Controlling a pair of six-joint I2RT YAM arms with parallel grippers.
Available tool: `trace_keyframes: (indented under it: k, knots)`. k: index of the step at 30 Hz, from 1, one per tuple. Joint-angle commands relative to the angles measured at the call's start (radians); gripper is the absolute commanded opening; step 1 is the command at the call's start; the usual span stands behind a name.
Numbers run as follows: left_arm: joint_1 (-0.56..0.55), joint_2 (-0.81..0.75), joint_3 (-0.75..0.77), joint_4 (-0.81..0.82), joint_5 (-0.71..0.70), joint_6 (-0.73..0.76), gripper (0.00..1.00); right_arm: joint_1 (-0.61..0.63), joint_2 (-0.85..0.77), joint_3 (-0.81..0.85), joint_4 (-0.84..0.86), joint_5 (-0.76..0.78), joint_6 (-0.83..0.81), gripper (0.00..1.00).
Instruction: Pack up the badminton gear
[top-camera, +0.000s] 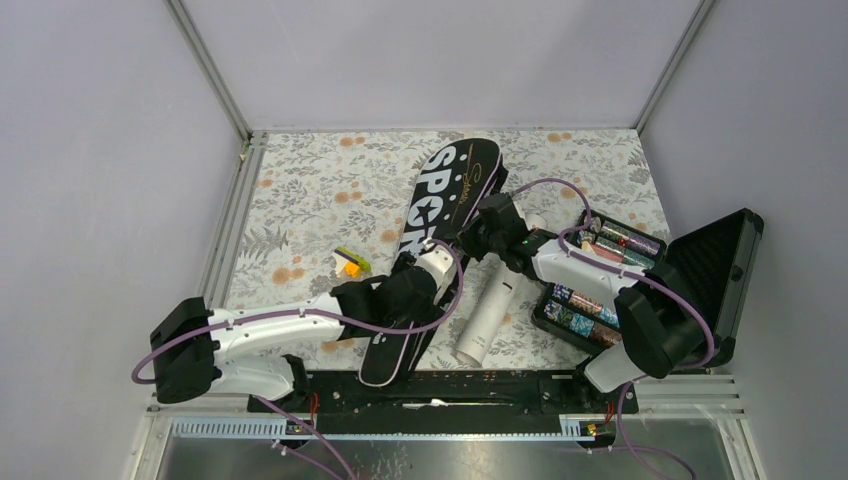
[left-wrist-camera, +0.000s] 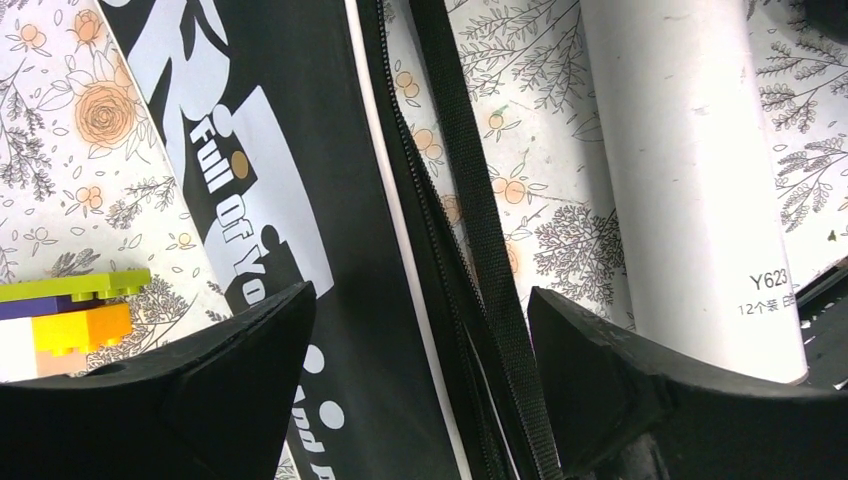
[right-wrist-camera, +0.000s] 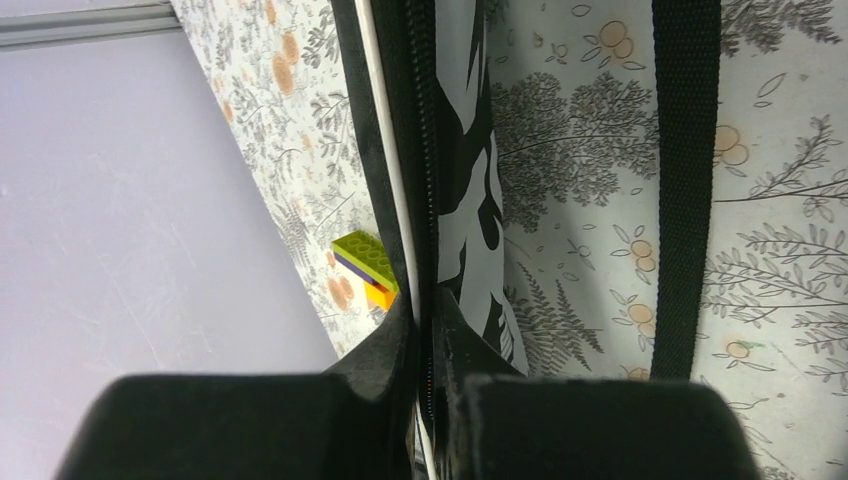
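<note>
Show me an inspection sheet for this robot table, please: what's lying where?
Surface: flowered cloth, flat.
Job's things: black bag lies diagonally; white tube beside it; rackets, shuttlecocks: nothing seen.
Clutter: toy bricks; open black case of foil-wrapped items.
Grippers: left gripper open over the bag's edge; right gripper shut on its zip edge.
Cables: purple cables looping along both arms.
Surroundings: grey walls, metal frame.

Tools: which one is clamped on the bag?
The right tool, shut on the zip edge of the bag; the left tool stands open over it, gripping nothing.
</note>
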Motion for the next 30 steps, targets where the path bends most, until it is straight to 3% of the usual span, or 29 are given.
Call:
trace_keyframes:
  k: [1,6,9,10,13,16,19,22,24,30]
  knots:
    - [-0.007,-0.004,0.019,0.000,-0.058,-0.005,0.84,0.011,-0.076,0.024,0.112,-0.053,0.062,0.00]
    - [-0.010,0.025,0.011,-0.035,-0.159,0.019,0.80,0.012,-0.113,0.000,0.124,-0.064,0.068,0.00]
    - [-0.022,0.056,0.031,-0.062,-0.200,0.039,0.71,0.011,-0.117,-0.011,0.150,-0.086,0.069,0.00]
    - [-0.029,0.060,0.037,-0.066,-0.212,0.044,0.65,0.012,-0.118,-0.023,0.177,-0.100,0.073,0.00]
    - [-0.043,0.048,0.053,-0.086,-0.218,0.055,0.26,0.012,-0.121,-0.056,0.252,-0.132,0.042,0.00]
    - [-0.043,0.027,0.083,-0.160,-0.209,0.022,0.00,0.011,-0.124,-0.064,0.315,-0.173,-0.174,0.08]
    - [-0.043,-0.007,0.113,-0.239,-0.185,0.000,0.00,0.008,-0.151,-0.042,0.200,-0.111,-0.364,0.33]
    - [-0.042,-0.049,0.148,-0.307,-0.175,-0.038,0.00,-0.010,-0.193,-0.062,0.228,-0.118,-0.480,0.54]
    - [-0.041,-0.075,0.174,-0.355,-0.183,-0.064,0.00,-0.028,-0.225,-0.055,0.220,-0.149,-0.556,0.79]
    - [-0.039,-0.156,0.235,-0.443,-0.132,-0.094,0.00,-0.101,-0.363,-0.084,0.161,-0.150,-0.730,0.80]
